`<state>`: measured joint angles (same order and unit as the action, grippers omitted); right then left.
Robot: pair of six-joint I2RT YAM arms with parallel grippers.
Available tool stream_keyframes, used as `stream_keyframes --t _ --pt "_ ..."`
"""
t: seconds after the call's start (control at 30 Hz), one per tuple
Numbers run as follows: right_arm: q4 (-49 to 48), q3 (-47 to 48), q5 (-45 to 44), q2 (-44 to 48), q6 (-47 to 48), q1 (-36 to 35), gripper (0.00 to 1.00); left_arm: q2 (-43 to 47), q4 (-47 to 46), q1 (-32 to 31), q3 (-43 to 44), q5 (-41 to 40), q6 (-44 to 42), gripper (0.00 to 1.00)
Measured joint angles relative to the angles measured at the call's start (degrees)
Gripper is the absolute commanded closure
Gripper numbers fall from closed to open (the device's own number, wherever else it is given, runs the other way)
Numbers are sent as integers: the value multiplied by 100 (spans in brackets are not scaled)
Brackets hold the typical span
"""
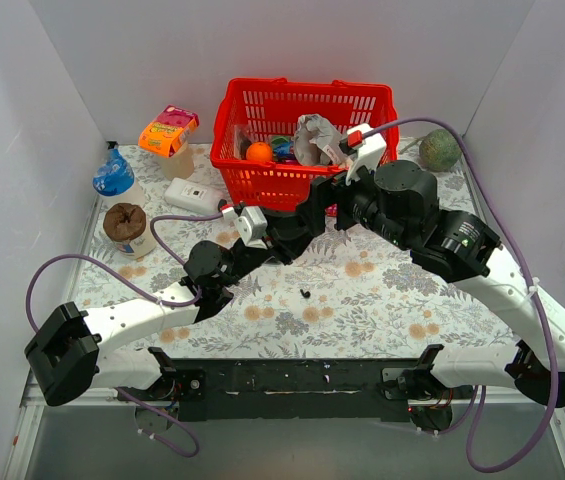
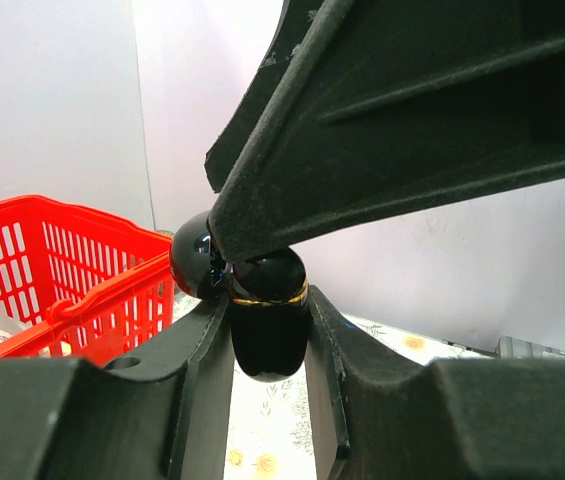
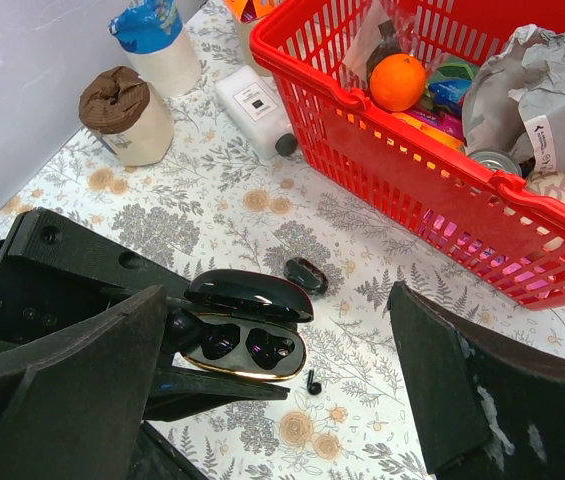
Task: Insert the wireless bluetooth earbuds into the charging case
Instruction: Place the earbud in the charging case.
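Holding the charging case [image 3: 245, 352] by its base, the left gripper [image 2: 262, 290] is pinched fully down on it, one finger on each side of the glossy shell. The case looks raised off the table [image 3: 212, 200], but I can't confirm that. The lid [image 3: 247, 297] is flipped open and both wells show empty. The right gripper [image 3: 280, 300] hangs above with its fingers spread as wide as they go and nothing between them.

A glossy black oval thing, too big for an earbud [image 3: 306, 275], lies on the floral cloth just past the open lid, between the case and the red basket [image 3: 342, 110]. A smaller black bit [image 3: 313, 381] lies near the front of the case; it has a short stem and looks like an earbud.

Handling guess: the buds are very light, hard, rounded and glossy, so slippery, and likely to squirt out of a hard or off-centre squeeze. Best to pinch with the fingertips only, across the widest part of the body, closing gently. They're far smaller than a finger, so it would be easy to nudge one away on approach. The case is light and rigid with a thin hinge, so the grip belongs on the base, not the lid.
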<state>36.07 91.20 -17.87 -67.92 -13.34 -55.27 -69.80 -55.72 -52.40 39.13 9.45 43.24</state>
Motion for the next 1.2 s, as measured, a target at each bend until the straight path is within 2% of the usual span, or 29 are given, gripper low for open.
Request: stream_keyframes --t 0.67,1.2 --pt "70 -170 -146 385 101 9 2 199 -90 -20 -4 -31 4 100" --pt "-197 -48 649 223 2 9 2 221 -101 -20 7 -42 50 100"
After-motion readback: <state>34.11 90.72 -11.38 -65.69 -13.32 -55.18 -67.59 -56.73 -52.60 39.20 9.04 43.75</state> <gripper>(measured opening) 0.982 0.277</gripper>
